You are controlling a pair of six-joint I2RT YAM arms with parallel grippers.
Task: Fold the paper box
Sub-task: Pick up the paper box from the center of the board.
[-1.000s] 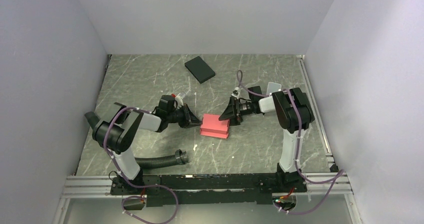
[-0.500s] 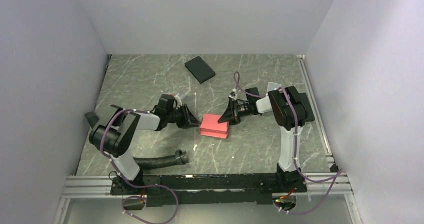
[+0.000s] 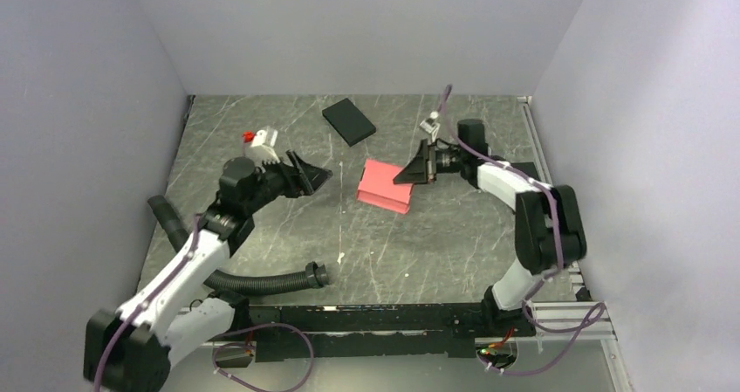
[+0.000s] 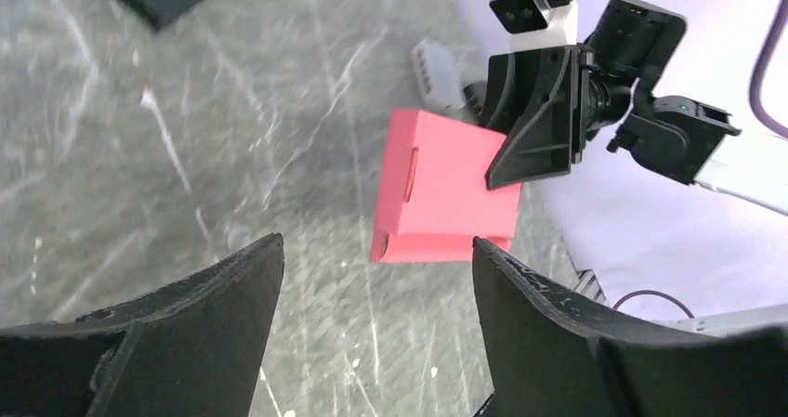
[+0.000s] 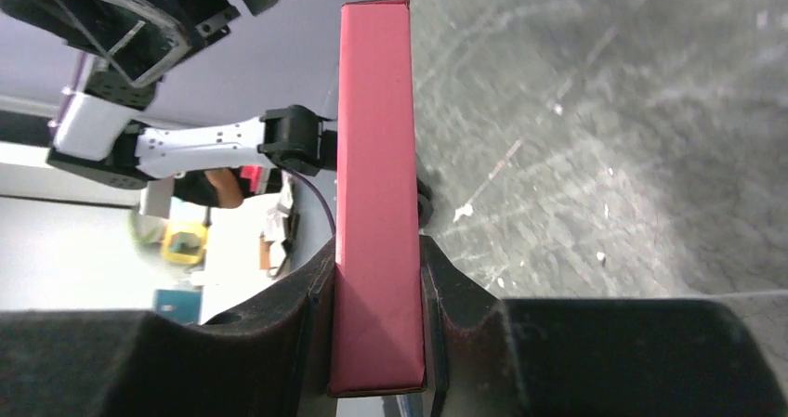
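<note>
Now aloft: paper box [image 3: 385,186] between right fingers [image 5: 465,329]

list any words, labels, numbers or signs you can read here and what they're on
No readable text in any view.
paper box: plain pinkish-red faces, no print showing.
black box: plain top, no label visible.
room clutter behind the box in the right wrist view: too blurred to tell whether it bears any text.
</note>
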